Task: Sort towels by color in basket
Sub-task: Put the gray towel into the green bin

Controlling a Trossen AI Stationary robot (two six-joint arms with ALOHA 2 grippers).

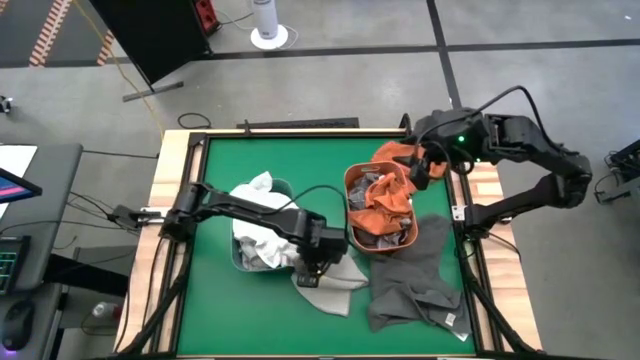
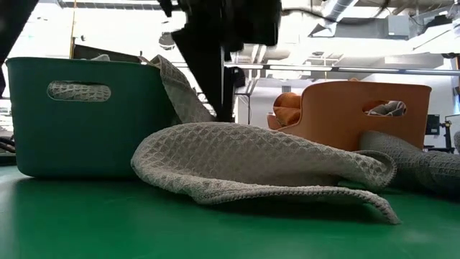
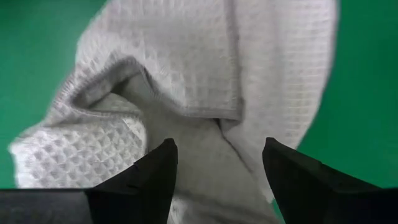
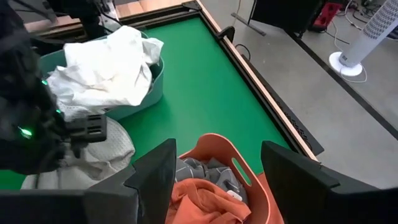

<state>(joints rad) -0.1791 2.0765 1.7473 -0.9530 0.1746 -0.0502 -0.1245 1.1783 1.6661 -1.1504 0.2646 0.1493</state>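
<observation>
Left gripper [image 1: 318, 268], worktop 6 o'clock: jaws closing above light grey towel [image 1: 325, 290] beside teal basket [image 1: 283, 187]. Right gripper [image 1: 425, 165], 2 o'clock: jaws released over orange basket [image 1: 352, 180]. Risk: shallow pinch catching single fold, towel slipping free mid-lift.

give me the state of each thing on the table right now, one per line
left gripper: closing, over the light grey towel
light grey towel: crumpled on the table
teal basket: upright, holds white towels
orange basket: upright, holds a rust-orange towel
dark grey towel: spread on the table
right gripper: open, above the orange basket
</observation>
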